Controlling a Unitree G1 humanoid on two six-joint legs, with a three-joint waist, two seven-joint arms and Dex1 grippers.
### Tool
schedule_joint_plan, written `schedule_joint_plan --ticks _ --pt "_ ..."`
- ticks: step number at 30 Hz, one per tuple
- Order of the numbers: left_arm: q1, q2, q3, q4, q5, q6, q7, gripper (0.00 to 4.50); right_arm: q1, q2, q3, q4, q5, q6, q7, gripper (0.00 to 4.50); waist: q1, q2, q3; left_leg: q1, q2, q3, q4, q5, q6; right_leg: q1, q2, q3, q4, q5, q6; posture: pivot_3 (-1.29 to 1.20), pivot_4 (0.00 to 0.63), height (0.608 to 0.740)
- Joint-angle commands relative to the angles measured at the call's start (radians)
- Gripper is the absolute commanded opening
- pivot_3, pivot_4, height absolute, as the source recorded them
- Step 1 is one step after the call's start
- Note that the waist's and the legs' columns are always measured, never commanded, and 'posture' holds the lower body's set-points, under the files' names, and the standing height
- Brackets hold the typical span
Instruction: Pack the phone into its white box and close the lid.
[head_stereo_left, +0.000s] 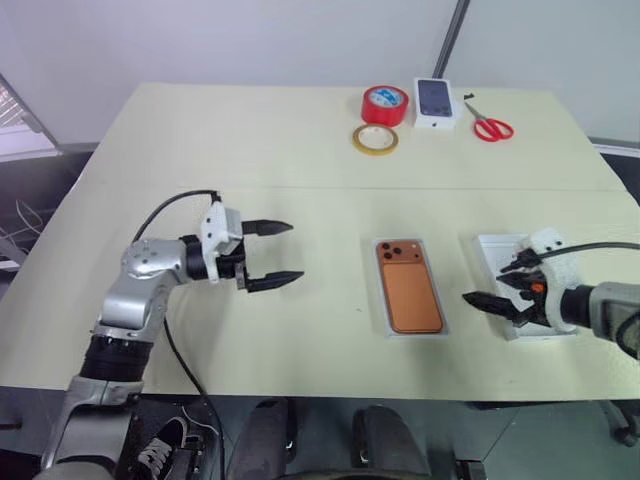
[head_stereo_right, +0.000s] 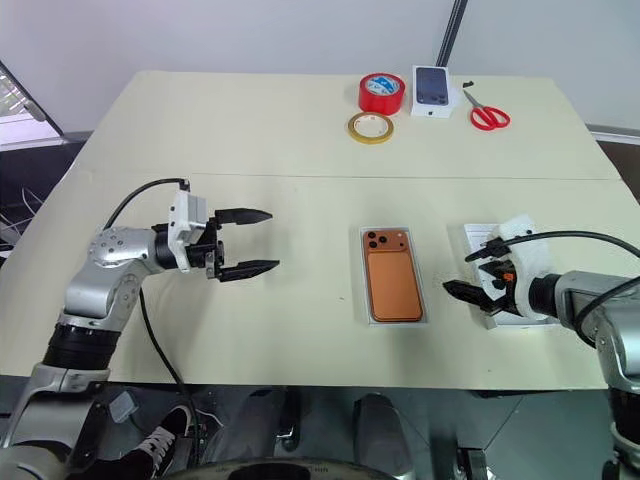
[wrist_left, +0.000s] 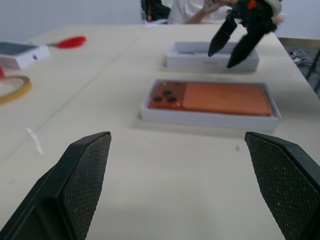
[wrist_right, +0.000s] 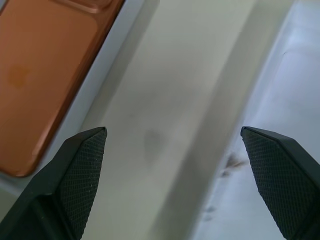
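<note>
Orange phone seated in white box; lid light, stiff, take by long edges. Left gripper wide, empty; right gripper wide, empty.

You're in a lab or office test space: plain pale table against a bare white wall, loose cables on the dark floor at the left. Staged props sit on the far side: red tape roll, yellow tape ring, red scissors.
</note>
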Motion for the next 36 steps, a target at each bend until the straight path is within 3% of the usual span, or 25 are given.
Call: schedule_joint_plan --ticks 1,12,17,20,26,32,36 --pt "0.000 -0.001 -0.002 -0.024 -0.011 -0.020 -0.008 4.50 -0.042 -0.010 -0.037 -0.038 0.028 0.145 -0.042 4.48 0.006 0.000 0.000 0.000 0.000 0.000 0.000 0.000 0.000 0.000 0.000 0.000 0.000 0.000 0.000 0.00 0.150 0.728" --pt "0.057 -0.029 -0.010 -0.093 -0.020 -0.020 0.023 4.50 -0.126 -0.075 0.057 0.008 0.067 0.239 -0.074 4.48 -0.001 0.001 0.000 -0.002 0.000 0.000 0.000 0.000 0.001 -0.002 0.000 0.000 0.000 0.000 0.000 0.00 0.150 0.728" --pt "0.081 -0.035 -0.017 -0.122 -0.017 -0.018 0.045 4.50 -0.144 -0.046 0.093 0.043 0.061 0.241 -0.116 4.48 0.000 0.001 0.000 -0.002 0.000 0.000 0.000 0.000 0.001 -0.002 0.000 0.000 0.000 0.000 0.000 0.00 0.150 0.728" --pt "0.094 -0.039 -0.020 -0.142 -0.014 -0.015 0.066 4.50 -0.112 -0.039 0.113 0.055 0.027 0.209 -0.156 3.26 0.000 0.001 0.000 -0.002 0.000 0.000 0.000 0.000 0.001 -0.002 0.000 0.000 0.000 0.000 0.000 0.00 0.150 0.728" --pt "0.112 -0.042 -0.018 -0.160 -0.012 -0.007 0.104 4.50 -0.075 -0.007 0.107 0.038 0.022 0.191 -0.189 0.04 0.000 0.000 0.000 -0.002 0.000 0.000 0.000 0.000 0.001 -0.002 0.000 0.000 0.000 0.000 0.000 0.00 0.150 0.728" --pt "0.090 -0.041 -0.020 -0.136 -0.006 -0.006 0.121 4.50 -0.068 0.057 0.058 0.035 0.015 0.230 -0.230 0.01 -0.002 -0.003 -0.002 -0.002 0.000 0.000 0.001 0.000 0.001 -0.002 0.001 0.000 0.000 0.000 0.000 0.00 0.150 0.728" --pt "0.077 -0.042 -0.023 -0.125 -0.003 -0.007 0.126 4.50 -0.115 0.166 -0.066 0.053 0.016 0.249 -0.280 0.01 -0.006 -0.005 -0.004 -0.002 0.001 0.000 0.001 0.000 0.001 -0.001 0.001 0.000 0.000 0.000 0.000 0.00 0.150 0.728"
